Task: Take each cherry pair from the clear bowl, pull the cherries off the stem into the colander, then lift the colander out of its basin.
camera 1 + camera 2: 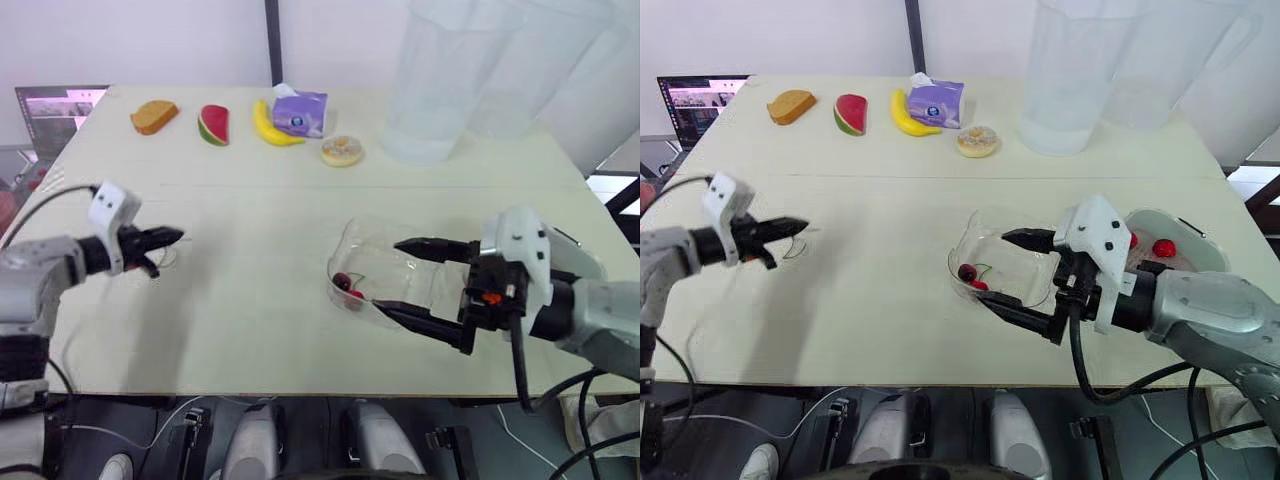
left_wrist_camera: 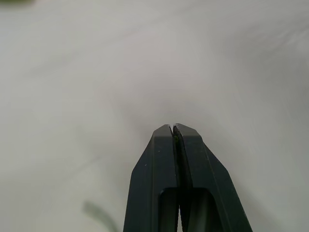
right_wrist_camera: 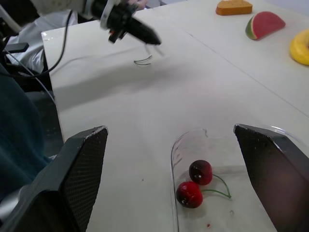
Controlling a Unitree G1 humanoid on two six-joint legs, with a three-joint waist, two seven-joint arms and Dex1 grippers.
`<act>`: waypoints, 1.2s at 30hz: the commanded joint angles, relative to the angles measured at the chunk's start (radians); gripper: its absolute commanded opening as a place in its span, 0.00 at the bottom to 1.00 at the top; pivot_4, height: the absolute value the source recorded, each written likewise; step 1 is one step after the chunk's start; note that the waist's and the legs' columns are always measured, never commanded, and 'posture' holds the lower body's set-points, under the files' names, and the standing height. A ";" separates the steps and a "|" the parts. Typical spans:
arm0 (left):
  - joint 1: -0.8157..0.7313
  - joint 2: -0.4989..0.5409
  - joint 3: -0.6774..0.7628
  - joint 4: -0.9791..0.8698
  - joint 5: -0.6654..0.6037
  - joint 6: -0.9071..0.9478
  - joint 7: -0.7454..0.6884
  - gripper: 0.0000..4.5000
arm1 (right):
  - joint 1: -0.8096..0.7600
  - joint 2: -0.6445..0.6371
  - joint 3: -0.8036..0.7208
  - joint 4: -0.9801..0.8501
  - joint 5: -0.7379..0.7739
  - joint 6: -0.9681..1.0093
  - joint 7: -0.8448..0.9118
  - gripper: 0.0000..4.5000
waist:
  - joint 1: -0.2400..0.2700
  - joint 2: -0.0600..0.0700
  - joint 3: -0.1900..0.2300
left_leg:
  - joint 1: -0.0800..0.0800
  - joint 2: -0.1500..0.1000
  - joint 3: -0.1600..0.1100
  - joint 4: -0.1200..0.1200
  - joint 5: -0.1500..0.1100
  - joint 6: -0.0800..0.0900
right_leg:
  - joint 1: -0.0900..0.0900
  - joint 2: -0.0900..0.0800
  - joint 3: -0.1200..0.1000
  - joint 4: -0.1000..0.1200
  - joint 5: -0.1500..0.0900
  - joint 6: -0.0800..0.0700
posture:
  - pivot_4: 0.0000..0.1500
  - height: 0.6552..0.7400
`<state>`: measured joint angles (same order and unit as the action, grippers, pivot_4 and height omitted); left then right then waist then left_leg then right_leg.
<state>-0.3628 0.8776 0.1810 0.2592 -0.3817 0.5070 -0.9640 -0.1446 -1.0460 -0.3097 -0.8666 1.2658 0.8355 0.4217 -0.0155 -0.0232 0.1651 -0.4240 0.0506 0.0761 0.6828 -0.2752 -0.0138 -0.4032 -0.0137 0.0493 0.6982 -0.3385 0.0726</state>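
**Tabletop scene, left to right.** A laptop (image 1: pixel 695 100) stands at the far corner of the pale table (image 1: pixel 890 190), before a white wall. The left gripper (image 1: pixel 795 226), fingers pressed together, is held low over the table. A bare green stem (image 3: pixel 143 61) lies just beneath its tip. Well beyond it, along the far edge, are a bread slice (image 1: pixel 791 106), watermelon wedge (image 1: pixel 849 114), banana (image 1: pixel 906 116), tissue pack (image 1: pixel 936 103), doughnut (image 1: pixel 978 141) and two clear pitchers (image 1: pixel 1070 70). The right gripper (image 1: pixel 998 270), fingers spread wide, flanks the clear bowl (image 1: pixel 958 250). The cherry pair (image 1: pixel 968 272) lies inside, just ahead of its fingertips. Behind this gripper sits the white colander (image 1: pixel 1190 232), holding loose cherries (image 1: pixel 1163 247).
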 commanded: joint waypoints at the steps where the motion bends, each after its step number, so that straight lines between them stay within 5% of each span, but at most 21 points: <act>1: -0.001 0.013 0.048 0.088 0.019 -0.111 -0.021 0.00 | -0.019 0.000 0.002 -0.002 -0.014 -0.023 0.007 0.98 | 0.005 -0.001 0.000 | 0.000 0.000 0.000 0.000 0.000 0.000 | 0.000 -0.001 0.000 0.000 0.000 0.000 | 1.00 1.00; 3: 0.004 0.021 0.037 0.119 0.036 -0.155 -0.036 0.00 | -0.017 -0.002 0.004 0.000 -0.018 -0.023 0.006 0.98 | 0.006 -0.002 0.000 | -0.001 -0.001 0.000 0.000 0.000 0.001 | 0.000 -0.001 -0.001 0.000 0.000 0.000 | 1.00 1.00; 6: -0.027 0.004 0.079 0.083 -0.057 -0.095 -0.088 0.22 | -0.004 -0.002 -0.003 0.000 -0.020 -0.021 -0.004 1.00 | 0.004 -0.002 -0.001 | -0.001 -0.001 0.000 0.000 -0.001 0.001 | 0.000 -0.002 -0.001 0.000 0.000 0.000 | 1.00 1.00; 13: -0.091 0.037 0.070 0.099 -0.073 -0.077 -0.175 0.99 | 0.015 0.000 -0.012 -0.001 -0.029 -0.022 -0.015 1.00 | -0.002 -0.002 -0.001 | -0.001 -0.001 0.000 0.000 -0.001 0.001 | 0.000 -0.001 -0.001 0.000 0.000 0.000 | 1.00 1.00; 22: -0.280 0.051 -0.046 -0.071 -0.127 0.049 -0.347 0.99 | 0.032 -0.011 -0.041 0.016 -0.013 -0.009 -0.033 1.00 | 0.004 -0.002 -0.001 | -0.001 -0.001 0.000 0.001 -0.001 0.001 | 0.000 -0.001 -0.001 0.000 0.000 0.000 | 1.00 1.00; 29: -0.197 0.085 -0.070 -0.513 -0.367 0.218 -0.485 0.99 | 0.030 -0.062 -0.050 0.068 0.035 0.062 -0.084 1.00 | -0.011 -0.001 -0.001 | 0.000 0.000 0.000 0.000 0.000 0.001 | 0.000 0.001 0.001 0.000 0.000 0.000 | 1.00 1.00; 36: -0.169 0.042 -0.141 -0.524 -0.308 0.120 -0.484 0.99 | -0.176 -0.067 0.167 0.199 -0.057 0.184 -0.140 1.00 | -0.005 -0.001 -0.001 | 0.003 0.000 0.000 0.000 0.001 -0.001 | 0.002 0.003 0.001 0.002 0.000 0.000 | 1.00 1.00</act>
<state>-0.5199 0.9342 0.0570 -0.2501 -0.7060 0.6675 -1.4443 -0.2627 -1.1176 -0.1986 -0.7143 1.2526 0.9846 0.2986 -0.0209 -0.0242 0.1642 -0.4211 0.0508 0.0765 0.6832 -0.2745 -0.0148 -0.4015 -0.0110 0.0503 0.7000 -0.3385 0.0722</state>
